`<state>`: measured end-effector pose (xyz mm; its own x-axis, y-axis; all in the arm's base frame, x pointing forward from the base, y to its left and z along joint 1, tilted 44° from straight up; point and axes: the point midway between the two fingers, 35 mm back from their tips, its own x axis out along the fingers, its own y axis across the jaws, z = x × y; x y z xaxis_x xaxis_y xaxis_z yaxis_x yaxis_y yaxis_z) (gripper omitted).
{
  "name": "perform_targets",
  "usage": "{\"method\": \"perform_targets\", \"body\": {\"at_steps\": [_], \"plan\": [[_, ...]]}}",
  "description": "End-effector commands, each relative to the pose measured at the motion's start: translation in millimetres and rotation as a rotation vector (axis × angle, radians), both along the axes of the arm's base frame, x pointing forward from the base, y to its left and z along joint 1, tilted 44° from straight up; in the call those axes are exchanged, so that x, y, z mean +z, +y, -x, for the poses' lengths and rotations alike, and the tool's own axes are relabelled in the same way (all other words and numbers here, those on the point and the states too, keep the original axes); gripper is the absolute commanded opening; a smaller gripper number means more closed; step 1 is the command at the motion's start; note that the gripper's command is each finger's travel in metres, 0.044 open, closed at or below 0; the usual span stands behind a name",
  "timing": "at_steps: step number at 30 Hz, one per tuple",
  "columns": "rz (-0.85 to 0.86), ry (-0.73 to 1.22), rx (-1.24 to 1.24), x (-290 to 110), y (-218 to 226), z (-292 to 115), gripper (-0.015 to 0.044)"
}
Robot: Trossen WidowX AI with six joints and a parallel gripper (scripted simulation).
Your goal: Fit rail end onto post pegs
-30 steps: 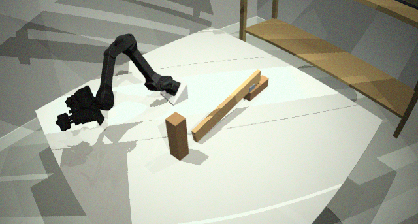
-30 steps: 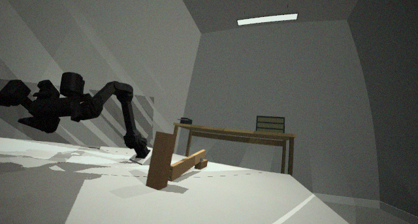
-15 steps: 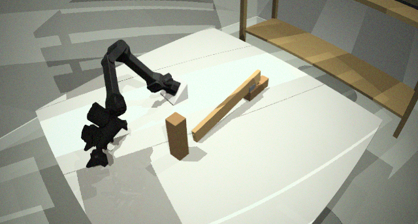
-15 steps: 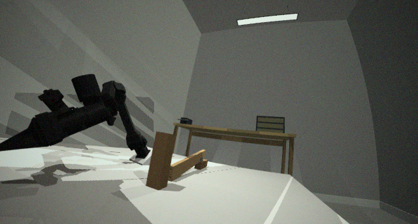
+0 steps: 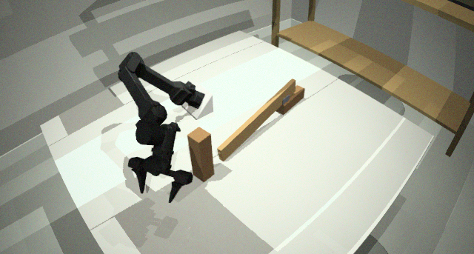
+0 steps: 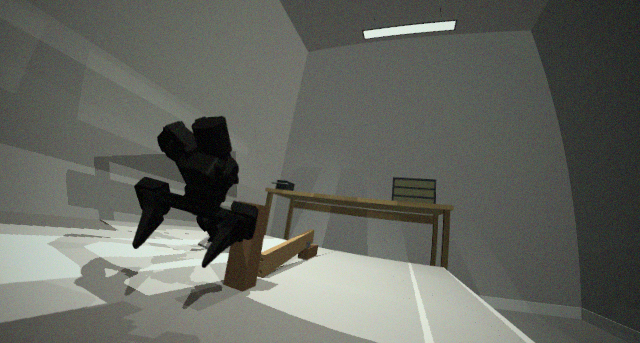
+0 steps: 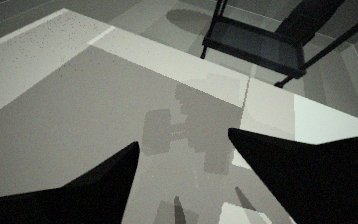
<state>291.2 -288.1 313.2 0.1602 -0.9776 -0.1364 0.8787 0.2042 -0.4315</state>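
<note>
The long wooden rail (image 5: 255, 122) (image 6: 287, 252) slopes down from the footboard block (image 5: 293, 100) (image 6: 308, 252) to the table, its near end low and a small gap from the post (image 5: 201, 154) (image 6: 245, 258). The post stands upright; its pegs are hidden in the top and exterior views. My gripper (image 5: 156, 197) (image 6: 170, 255) (image 7: 185, 138) is wide open and empty, fingers pointing down above the table. In the top view it is left of the post and on the side away from the rail. In the exterior view one finger overlaps the post. The wrist view shows neither rail nor post.
The white table (image 5: 326, 165) (image 6: 345, 293) carries the arm's base (image 5: 204, 106) beside the rail, behind the post. A wooden shelf unit (image 5: 370, 69) (image 6: 360, 201) stands beyond the table's far edge. A dark cart (image 7: 255, 45) stands past another table edge in the wrist view.
</note>
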Motion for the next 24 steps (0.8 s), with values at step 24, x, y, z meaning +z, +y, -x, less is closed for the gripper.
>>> {"method": "perform_targets", "body": {"at_steps": [24], "plan": [[-0.138,1.717,0.929,-202.2,215.9,-54.3,0.0440]]}}
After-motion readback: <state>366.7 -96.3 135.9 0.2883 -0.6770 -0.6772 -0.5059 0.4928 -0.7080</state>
